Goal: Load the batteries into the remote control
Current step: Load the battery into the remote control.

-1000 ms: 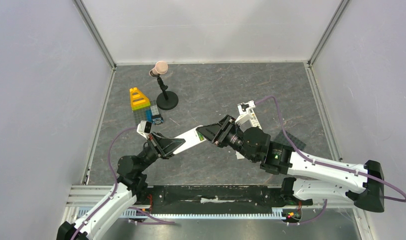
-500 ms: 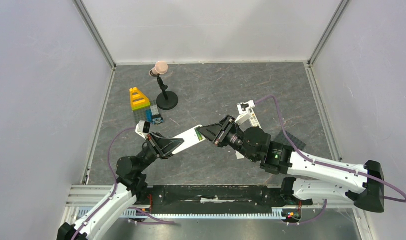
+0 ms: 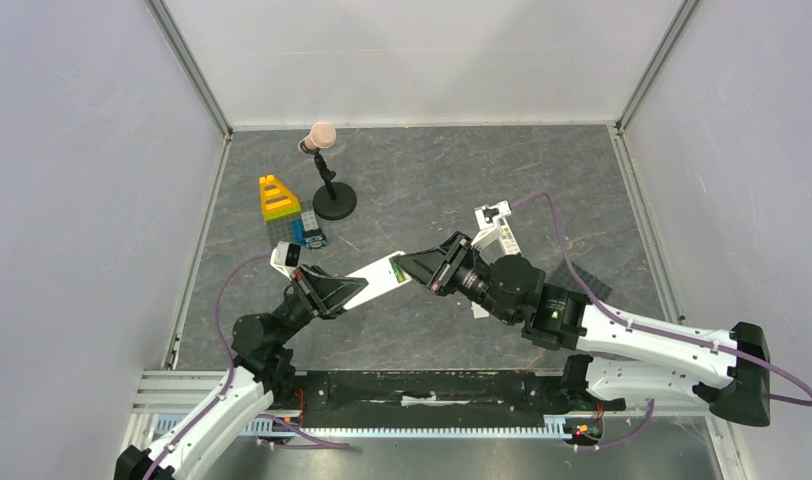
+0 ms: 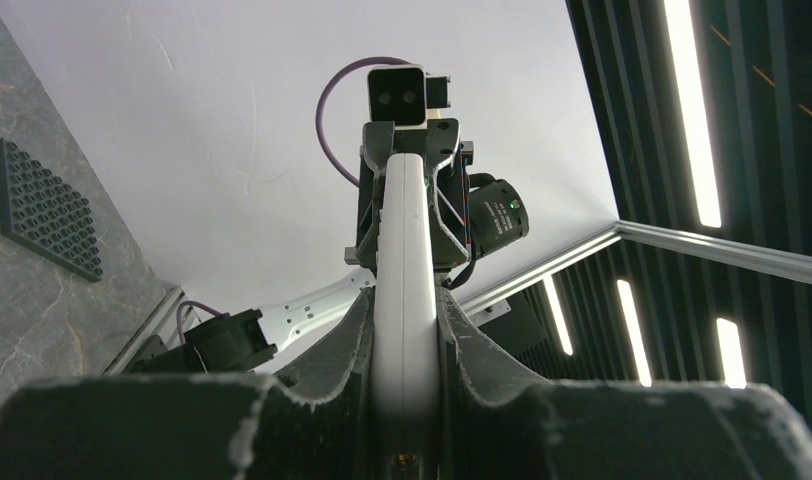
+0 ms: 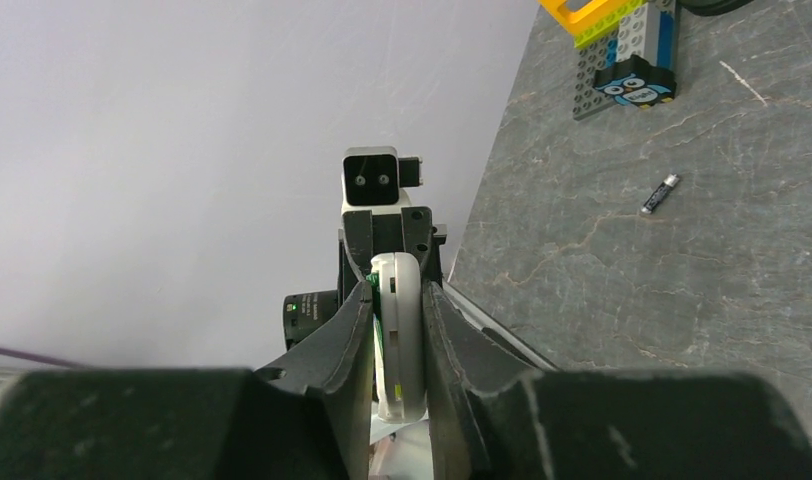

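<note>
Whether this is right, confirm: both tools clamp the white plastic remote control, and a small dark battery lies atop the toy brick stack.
Wrong: the small dark battery lies on the grey table, apart from the toy brick stack, per the right wrist view. The rest stands.

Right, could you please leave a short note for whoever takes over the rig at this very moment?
Left hand: shut on one end of the remote control.
Right hand: shut on its other end.
One battery lies loose on the table, apart from the toy bricks.
Done: remote gripped between both hands; something green shows at its edge, perhaps a battery already in.
Left: load the loose battery.
</note>
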Tool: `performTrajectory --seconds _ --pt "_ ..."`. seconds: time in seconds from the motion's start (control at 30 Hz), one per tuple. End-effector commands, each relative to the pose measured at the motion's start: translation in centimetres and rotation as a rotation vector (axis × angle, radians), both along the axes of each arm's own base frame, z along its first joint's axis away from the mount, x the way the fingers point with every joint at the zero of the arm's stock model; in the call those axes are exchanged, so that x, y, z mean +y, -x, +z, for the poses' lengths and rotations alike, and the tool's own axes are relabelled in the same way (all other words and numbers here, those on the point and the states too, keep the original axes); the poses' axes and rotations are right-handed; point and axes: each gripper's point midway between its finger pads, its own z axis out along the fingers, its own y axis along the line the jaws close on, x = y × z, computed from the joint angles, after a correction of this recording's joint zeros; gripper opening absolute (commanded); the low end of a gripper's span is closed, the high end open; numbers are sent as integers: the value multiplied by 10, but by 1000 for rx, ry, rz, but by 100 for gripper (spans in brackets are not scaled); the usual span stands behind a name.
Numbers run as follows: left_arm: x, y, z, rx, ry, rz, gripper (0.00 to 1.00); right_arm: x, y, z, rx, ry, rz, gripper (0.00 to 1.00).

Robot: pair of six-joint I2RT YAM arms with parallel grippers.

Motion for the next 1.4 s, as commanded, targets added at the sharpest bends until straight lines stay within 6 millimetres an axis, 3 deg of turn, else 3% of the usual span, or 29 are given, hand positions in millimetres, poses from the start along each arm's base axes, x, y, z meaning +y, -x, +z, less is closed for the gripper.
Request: performTrajectory --seconds 0.0,0.27,0.33,0.5,0.93,1.0,1.2,1.37 --pt "8 -8 -3 3 40 62 2 0 19 -4 -9 -6 93 0" --pt "11 -6 2 -35 53 79 2 -11 31 -36 64 11 121 3" --pt "11 -7 1 -39 48 83 2 -11 32 -37 67 12 124 9" --pt "7 -5 2 -64 10 72 2 -8 27 -34 69 22 110 34" --pt "-1 -5 -15 -74 -87 69 2 -9 11 3 11 -36 30 74" --pt "-1 -5 -10 -93 -95 73 2 -6 10 9 6 -43 30 76" --pt "-2 -3 -8 -121 -113 73 2 1 3 -2 84 -83 1 78" --pt "-3 0 -9 -153 -132 69 2 -2 -3 -11 150 -124 -50 72"
